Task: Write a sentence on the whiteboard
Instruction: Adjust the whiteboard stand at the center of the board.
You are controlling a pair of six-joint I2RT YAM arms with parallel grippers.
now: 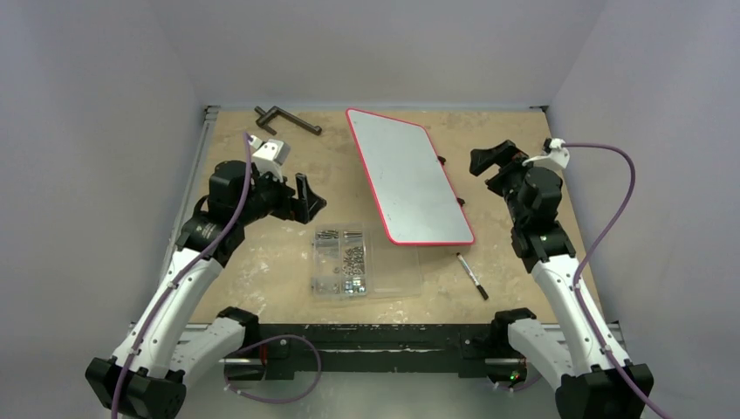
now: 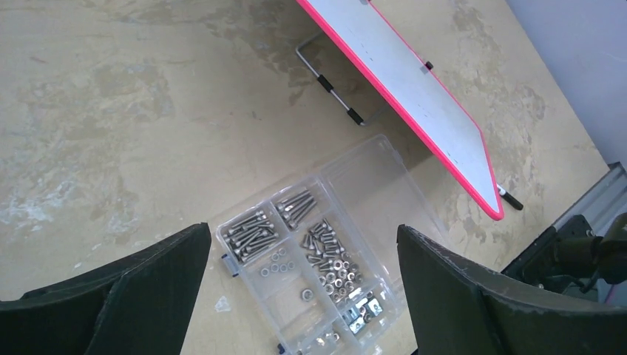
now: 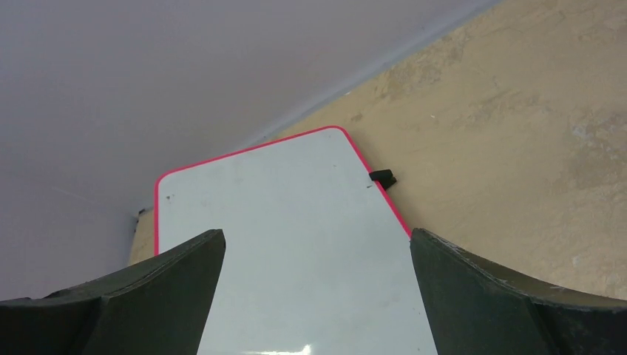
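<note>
The whiteboard (image 1: 408, 179) lies at the middle of the table, a white face with a red rim, propped a little off the surface on a wire stand (image 2: 336, 92). Its face is blank; the sentence is not in view. A black marker (image 1: 472, 276) lies on the table just in front of the board's near right corner. My left gripper (image 1: 307, 199) hovers left of the board, open and empty, looking down on a box of screws (image 2: 310, 259). My right gripper (image 1: 489, 159) hangs at the board's right edge, open and empty, with the whiteboard (image 3: 288, 222) between its fingers in its wrist view.
A clear plastic box of screws (image 1: 342, 260) sits in front of the board's near left corner. A dark metal tool (image 1: 286, 119) lies at the back left. Grey walls close the table on three sides.
</note>
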